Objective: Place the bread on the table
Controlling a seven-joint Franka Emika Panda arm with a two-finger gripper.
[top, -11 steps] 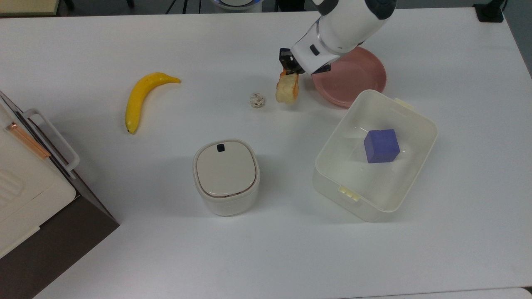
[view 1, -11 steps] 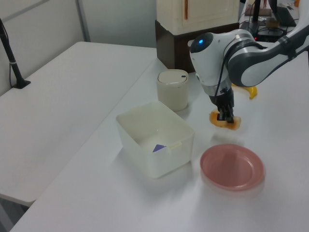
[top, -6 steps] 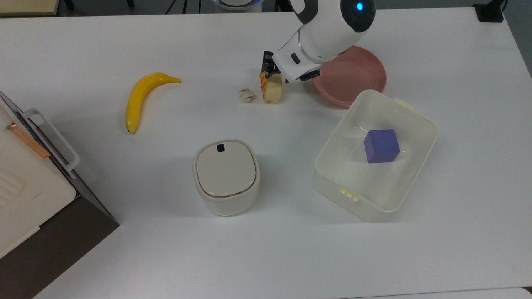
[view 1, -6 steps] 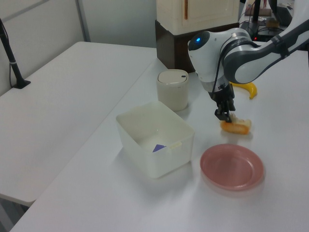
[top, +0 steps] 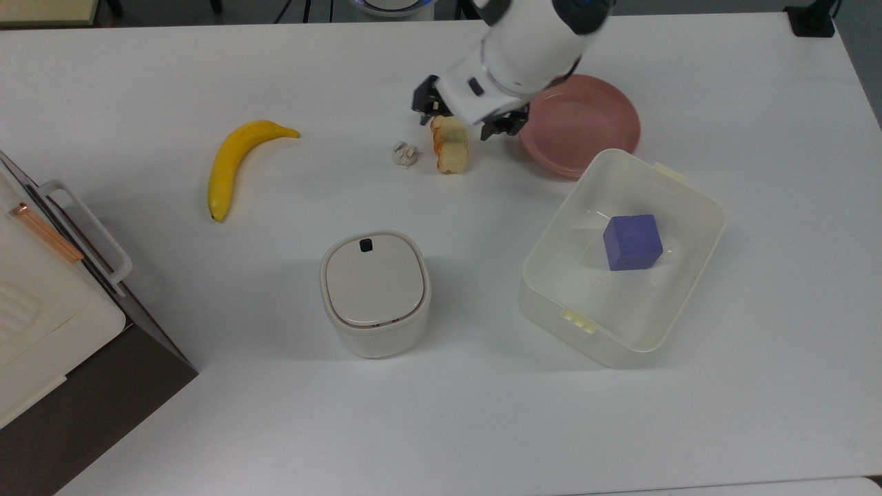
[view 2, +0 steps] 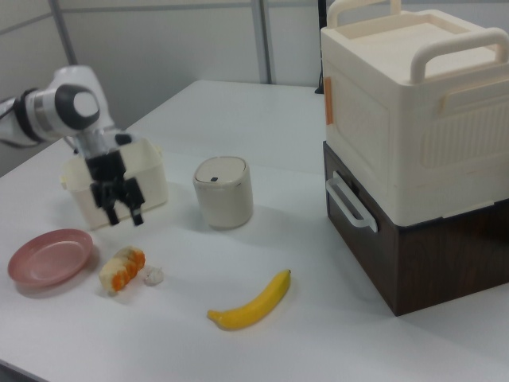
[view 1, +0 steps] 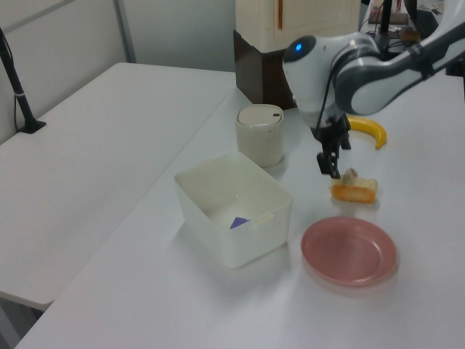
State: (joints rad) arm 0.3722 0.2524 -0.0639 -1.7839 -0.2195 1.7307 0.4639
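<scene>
My gripper (top: 460, 118) hangs with its two dark fingers spread wide, one on each side of the bread's (top: 449, 145) far end. The bread lies flat on the table (top: 441, 413), a paper ball (top: 404, 153) just beside it on the top view's left, the pink plate (top: 586, 124) near on the top view's right.

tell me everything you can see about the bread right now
The bread is a short, bumpy, pale-yellow stick with an orange-brown toasted edge along one side. It lies flat on the white table, between the small crumpled paper ball on the top view's left and the pink plate on the top view's right. The ball sits close beside it; whether they touch cannot be told. The open gripper is above it, off the bread.
</scene>
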